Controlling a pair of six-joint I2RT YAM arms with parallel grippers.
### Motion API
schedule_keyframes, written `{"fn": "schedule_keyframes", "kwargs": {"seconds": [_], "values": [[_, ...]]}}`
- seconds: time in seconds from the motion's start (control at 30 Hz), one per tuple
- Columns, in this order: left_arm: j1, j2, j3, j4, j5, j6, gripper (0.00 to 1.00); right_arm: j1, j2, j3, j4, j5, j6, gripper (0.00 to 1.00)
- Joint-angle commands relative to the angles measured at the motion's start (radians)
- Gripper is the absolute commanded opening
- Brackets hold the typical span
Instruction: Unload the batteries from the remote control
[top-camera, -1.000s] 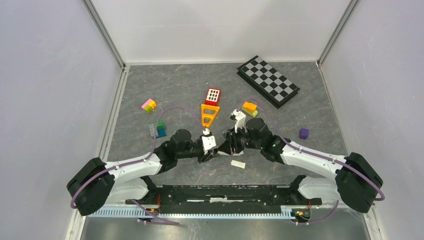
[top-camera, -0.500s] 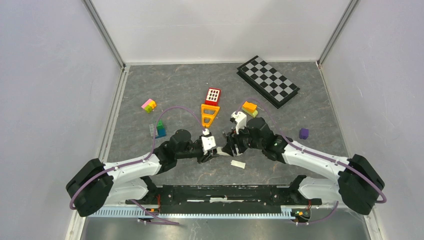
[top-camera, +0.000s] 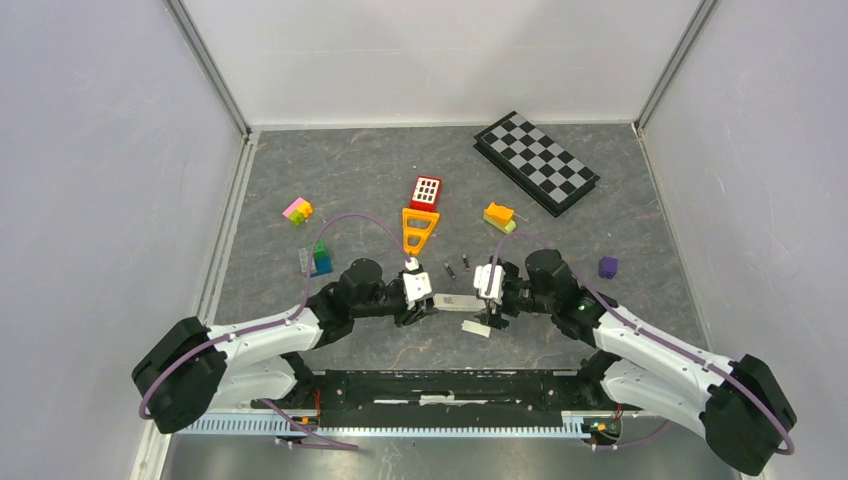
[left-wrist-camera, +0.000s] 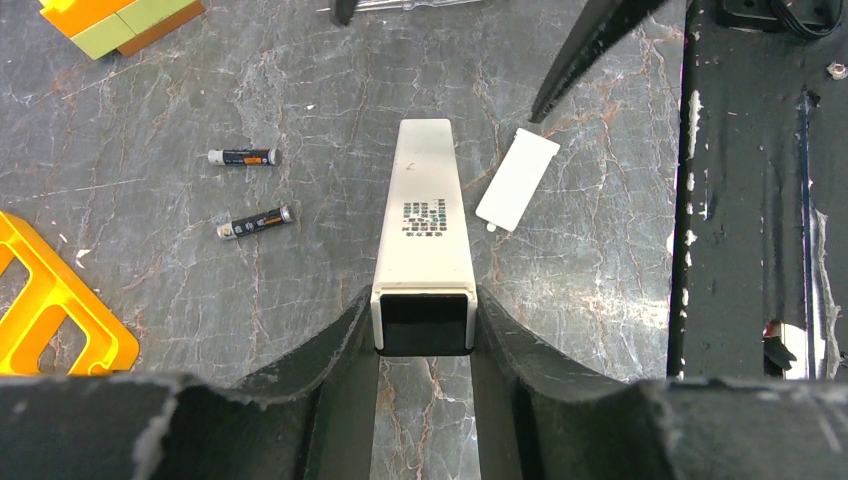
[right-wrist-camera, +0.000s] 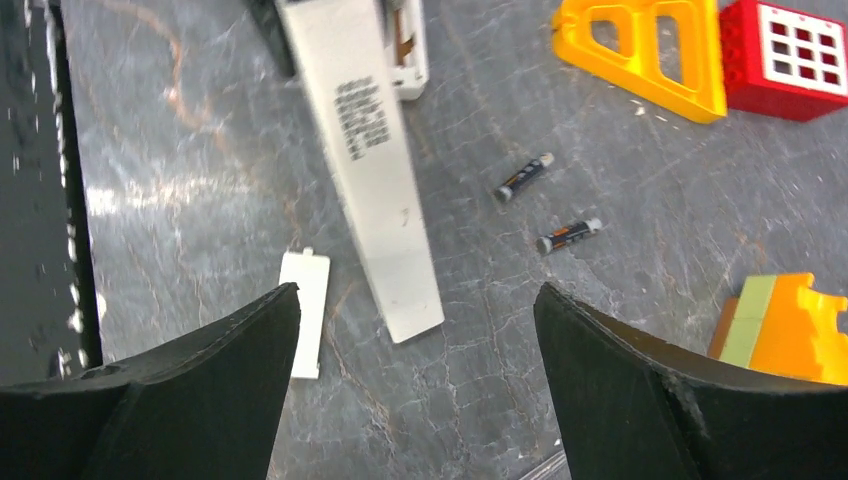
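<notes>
My left gripper (left-wrist-camera: 425, 335) (top-camera: 424, 300) is shut on the near end of the white remote control (left-wrist-camera: 425, 225) (top-camera: 455, 300), one finger on each side. The remote points toward my right gripper (right-wrist-camera: 415, 292) (top-camera: 487, 297), which is wide open around the remote's (right-wrist-camera: 370, 150) far end without touching it. Two batteries (left-wrist-camera: 243, 157) (left-wrist-camera: 255, 221) lie loose on the table beyond the remote. They also show in the right wrist view as batteries (right-wrist-camera: 524, 177) (right-wrist-camera: 568, 236) and from above as batteries (top-camera: 456, 266). The white battery cover (left-wrist-camera: 517, 179) (right-wrist-camera: 304, 312) (top-camera: 476, 327) lies flat beside the remote.
An orange triangle frame (top-camera: 418, 228) and red block (top-camera: 426, 191) stand just behind the batteries. An orange-green block (top-camera: 499, 216), a checkerboard (top-camera: 536, 162), a purple block (top-camera: 607, 266), a pink-yellow block (top-camera: 297, 210) and green-blue blocks (top-camera: 320, 258) lie around. The black rail (top-camera: 440, 385) runs along the near edge.
My right gripper has opened wide and drawn back to the right, off the remote. Two batteries now show on the table where that arm was. The left gripper holds still.
</notes>
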Motion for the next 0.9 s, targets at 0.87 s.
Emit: {"fn": "schedule_keyframes", "kwargs": {"seconds": [0.87], "values": [[-0.008,-0.035,0.042,-0.031,0.045,0.058,0.02,-0.147,0.473,0.198,-0.104,-0.456,-0.487,0.8]]}}
